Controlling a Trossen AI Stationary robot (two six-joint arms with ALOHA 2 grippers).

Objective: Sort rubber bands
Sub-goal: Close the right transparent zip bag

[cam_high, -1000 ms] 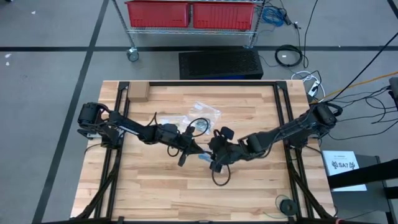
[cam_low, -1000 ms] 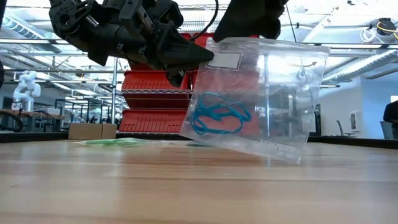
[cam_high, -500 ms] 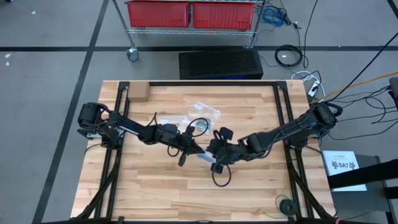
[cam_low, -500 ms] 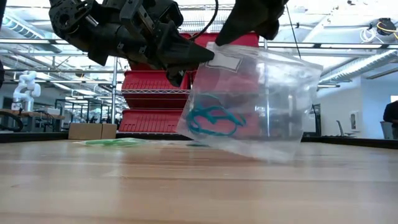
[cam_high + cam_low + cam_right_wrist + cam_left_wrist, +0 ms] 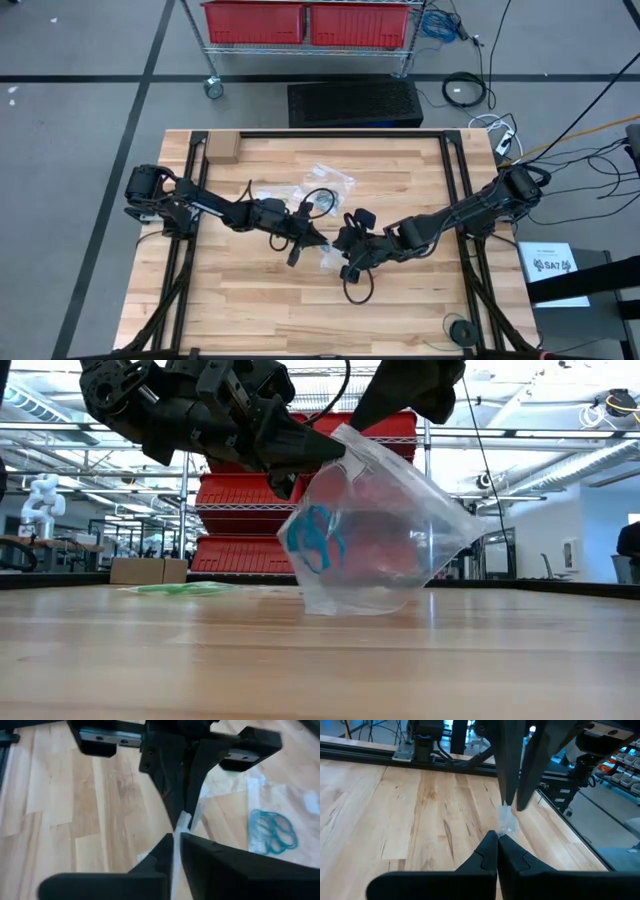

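Both arms reach low and inward from their bases at the table's two sides, elbows down and wrists nearly level, so the two grippers meet tip to tip over the middle of the wooden table [image 5: 250,300]. The left gripper [image 5: 497,836] has its fingers pressed together on the top edge of a clear plastic bag [image 5: 375,530], pinching one corner of the rim. Directly opposite, the right gripper [image 5: 176,836] has its fingers nearly closed, clamped on the same rim, a thin strip of clear plastic standing up between them. In the low view the bag hangs below both grippers, tilted, its lower end resting on the tabletop. The teal rubber bands [image 5: 317,538] lie bunched inside the bag, under the left gripper's fingertips; the right wrist view shows other teal bands in another bag lying flat on the table. Behind the left gripper more clear bags [image 5: 325,180] lie flat on the table.
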